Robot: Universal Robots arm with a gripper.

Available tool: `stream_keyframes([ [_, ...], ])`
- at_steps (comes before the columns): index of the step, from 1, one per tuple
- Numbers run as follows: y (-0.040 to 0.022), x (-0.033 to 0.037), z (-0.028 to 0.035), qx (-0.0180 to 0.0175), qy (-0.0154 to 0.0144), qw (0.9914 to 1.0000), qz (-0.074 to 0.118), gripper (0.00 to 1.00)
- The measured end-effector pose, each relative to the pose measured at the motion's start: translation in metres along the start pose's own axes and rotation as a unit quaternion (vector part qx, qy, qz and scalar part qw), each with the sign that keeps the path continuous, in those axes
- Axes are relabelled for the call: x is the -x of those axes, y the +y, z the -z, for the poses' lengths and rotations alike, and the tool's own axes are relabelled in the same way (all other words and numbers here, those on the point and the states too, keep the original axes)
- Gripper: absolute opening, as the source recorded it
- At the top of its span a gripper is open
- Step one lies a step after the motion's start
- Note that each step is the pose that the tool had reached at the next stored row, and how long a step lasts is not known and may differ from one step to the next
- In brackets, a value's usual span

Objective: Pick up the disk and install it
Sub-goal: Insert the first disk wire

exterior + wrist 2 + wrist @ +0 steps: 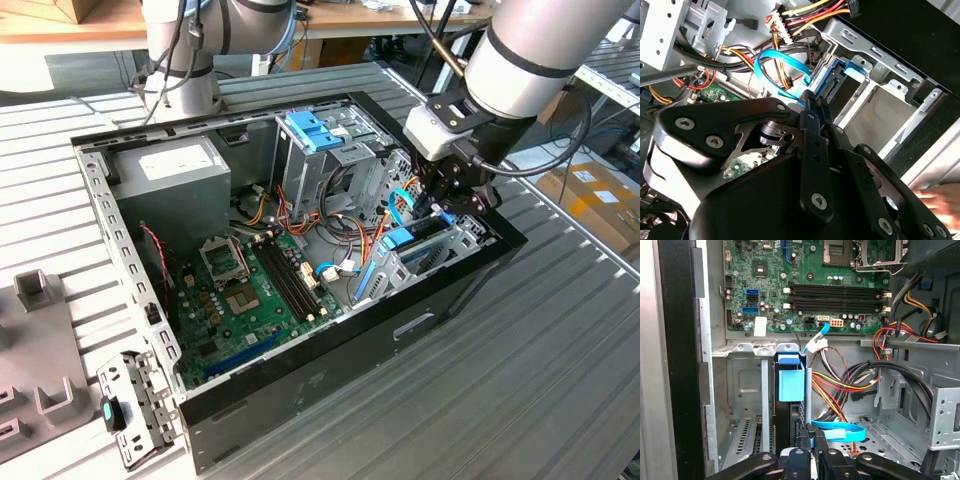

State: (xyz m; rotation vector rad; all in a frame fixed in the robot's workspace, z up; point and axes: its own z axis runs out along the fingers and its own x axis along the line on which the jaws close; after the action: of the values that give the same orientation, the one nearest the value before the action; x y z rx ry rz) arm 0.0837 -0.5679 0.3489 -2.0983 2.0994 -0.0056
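The disk (399, 239) stands on edge in the metal drive cage (455, 245) at the case's front corner, on the exterior view's right. Its bright blue carrier frame (790, 382) shows in both wrist views, with the dark drive edge below it. My gripper (452, 205) hangs right over the cage, at the end of the disk away from the blue tab (846, 70). The black fingers (812, 125) lie close together, shut, with their tips (808, 439) at the disk's edge. I cannot tell whether they clamp it.
The open computer case (300, 385) holds the green motherboard (250, 290), a grey power-supply box (175, 170), a blue latch (312, 130) on the upper bay and loose cables (840, 385). A blue flat cable (772, 70) loops beside the fingers. A blurred hand (940, 200) shows outside the case wall.
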Motion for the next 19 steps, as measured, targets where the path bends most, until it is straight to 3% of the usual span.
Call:
stream_keyframes([
  [7,0.0000,-0.0066,0.0007,0.0000,-0.0016,1.00000,0.000,0.16],
  [19,-0.0001,-0.0116,0.0010,0.0000,-0.0028,1.00000,0.000,0.16],
])
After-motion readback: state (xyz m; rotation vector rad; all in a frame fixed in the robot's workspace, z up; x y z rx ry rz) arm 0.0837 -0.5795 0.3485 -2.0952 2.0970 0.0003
